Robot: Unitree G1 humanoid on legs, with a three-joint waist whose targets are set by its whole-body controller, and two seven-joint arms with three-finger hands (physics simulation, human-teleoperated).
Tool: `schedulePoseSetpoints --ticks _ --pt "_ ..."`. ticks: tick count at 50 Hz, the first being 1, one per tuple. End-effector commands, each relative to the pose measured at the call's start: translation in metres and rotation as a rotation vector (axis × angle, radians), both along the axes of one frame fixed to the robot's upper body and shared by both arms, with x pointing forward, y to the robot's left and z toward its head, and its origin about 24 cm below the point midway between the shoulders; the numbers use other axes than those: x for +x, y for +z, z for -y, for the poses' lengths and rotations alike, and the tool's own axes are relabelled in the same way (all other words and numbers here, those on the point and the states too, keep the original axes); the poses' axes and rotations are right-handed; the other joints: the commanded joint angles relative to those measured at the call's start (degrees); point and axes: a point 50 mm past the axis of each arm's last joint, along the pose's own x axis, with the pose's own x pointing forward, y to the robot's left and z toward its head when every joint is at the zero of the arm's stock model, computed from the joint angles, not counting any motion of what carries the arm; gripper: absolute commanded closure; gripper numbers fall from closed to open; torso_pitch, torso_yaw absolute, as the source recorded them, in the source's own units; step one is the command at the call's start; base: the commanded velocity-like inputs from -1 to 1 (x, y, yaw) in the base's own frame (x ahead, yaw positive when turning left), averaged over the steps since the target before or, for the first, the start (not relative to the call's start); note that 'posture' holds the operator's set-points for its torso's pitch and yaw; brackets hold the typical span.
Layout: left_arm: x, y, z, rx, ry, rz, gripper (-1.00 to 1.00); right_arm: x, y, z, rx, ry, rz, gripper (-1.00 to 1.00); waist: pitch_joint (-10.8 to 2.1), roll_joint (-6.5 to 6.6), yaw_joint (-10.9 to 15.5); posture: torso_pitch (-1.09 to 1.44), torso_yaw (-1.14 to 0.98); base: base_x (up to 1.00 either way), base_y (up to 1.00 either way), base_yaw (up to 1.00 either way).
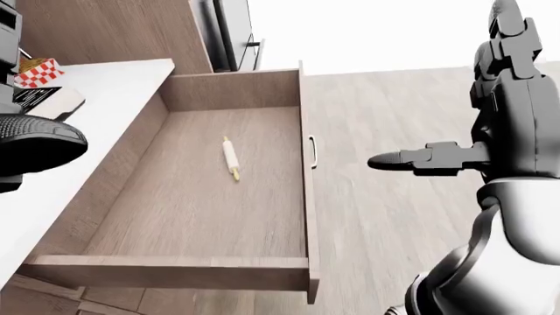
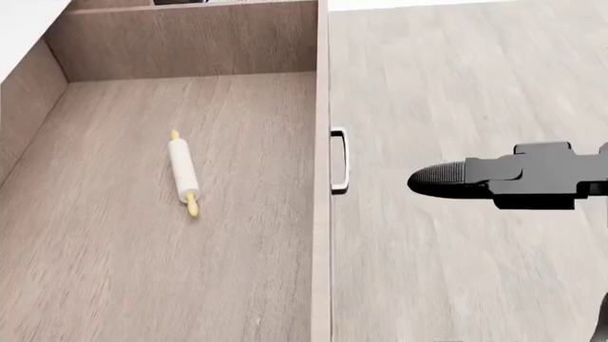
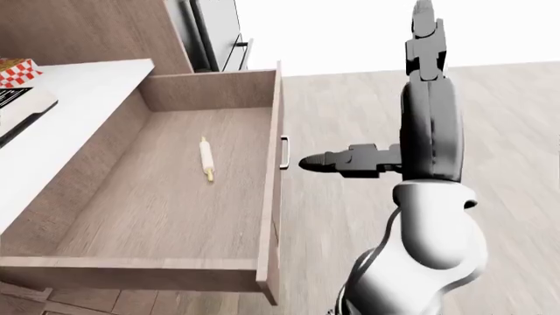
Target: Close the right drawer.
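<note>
The right drawer (image 1: 201, 210) stands pulled fully out of the cabinet, with its front panel (image 1: 307, 197) on the right side of the views. A small white handle (image 2: 339, 161) sits on that panel's outer face. A white rolling pin (image 2: 182, 171) with yellow ends lies inside on the drawer floor. My right hand (image 1: 503, 125) is open to the right of the panel, fingers pointing up. Its thumb (image 2: 447, 178) points left at the handle, a short gap away and not touching. A dark rounded shape (image 1: 35, 141) at the left edge looks like my left hand; its fingers are hidden.
A white counter (image 1: 96, 92) runs along the drawer's left side, carrying a red-and-white checkered item (image 1: 37, 72) and a dark box (image 1: 39, 98). Tall cabinets and an appliance (image 1: 232, 33) stand at the top. Wood floor (image 1: 394, 216) spreads to the drawer's right.
</note>
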Motion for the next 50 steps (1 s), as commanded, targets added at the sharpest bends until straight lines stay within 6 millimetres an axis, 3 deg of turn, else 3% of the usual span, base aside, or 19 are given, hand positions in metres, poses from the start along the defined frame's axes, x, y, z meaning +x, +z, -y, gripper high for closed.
schedulePoseSetpoints --ticks 1,13,18,29,39,45,50 --pt "-0.003 0.008 -0.004 -0.012 0.022 0.048 -1.0 -0.001 0.002 0.002 0.012 0.004 0.039 -1.0 -1.03 -0.11 0.0 0.0 0.0 0.0 0.0 0.0" --pt "-0.002 0.013 -0.005 -0.019 0.025 0.06 -1.0 0.013 -0.026 0.016 0.047 -0.033 -0.044 -1.0 -1.74 -0.33 -0.5 0.0 0.0 0.0 0.0 0.0" --pt "-0.002 0.015 -0.005 -0.018 0.023 0.062 -1.0 0.026 -0.049 0.026 0.059 -0.13 -0.193 -1.0 -1.76 -0.66 -0.5 0.0 0.0 0.0 0.0 0.0" --pt "-0.002 0.015 -0.005 -0.018 0.021 0.061 -1.0 0.034 -0.079 0.039 0.099 -0.211 -0.306 -1.0 -1.82 -0.95 -0.4 0.0 0.0 0.0 0.0 0.0" --pt "-0.001 0.013 -0.006 -0.02 0.019 0.055 -1.0 0.04 -0.108 0.046 0.198 -0.192 -0.372 -1.0 -1.82 -0.95 -0.3 0.0 0.0 0.0 0.0 0.0" --pt "0.0 0.01 -0.005 -0.022 0.014 0.047 -1.0 0.046 -0.138 0.056 0.179 -0.215 -0.395 -1.0 -1.74 -1.06 -0.3 0.0 0.0 0.0 0.0 0.0" --pt "0.0 0.009 -0.006 -0.022 0.015 0.046 -1.0 0.055 -0.143 0.053 0.185 -0.169 -0.399 -1.0 -1.8 -1.12 -0.3 0.0 0.0 0.0 0.0 0.0"
